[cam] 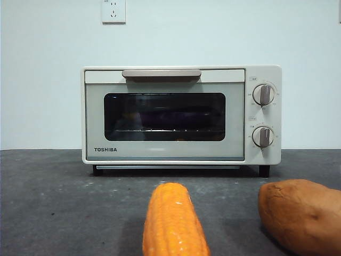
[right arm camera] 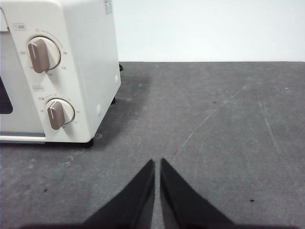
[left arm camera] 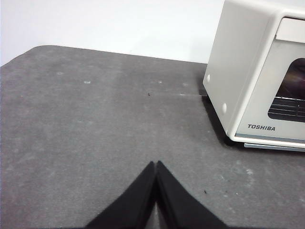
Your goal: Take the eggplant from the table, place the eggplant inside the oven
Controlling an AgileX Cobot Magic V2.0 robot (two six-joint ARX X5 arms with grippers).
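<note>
Currently both grippers, left and right, hang with jaws together and empty over bare table, flanking the oven. Oven door closed; a dark purple shape, apparently the eggplant, lies on the rack inside. Corn and sweet potato lie out front.

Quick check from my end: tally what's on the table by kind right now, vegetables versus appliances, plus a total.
Vegetables in the open: 2, the orange-yellow corn cob and the brown sweet potato.
Appliances: 1, the cream-white Toshiba toaster oven, door shut.
Total: 3.
A dark purplish shape shows behind the oven glass; I cannot tell what it is, so it is not counted.
</note>
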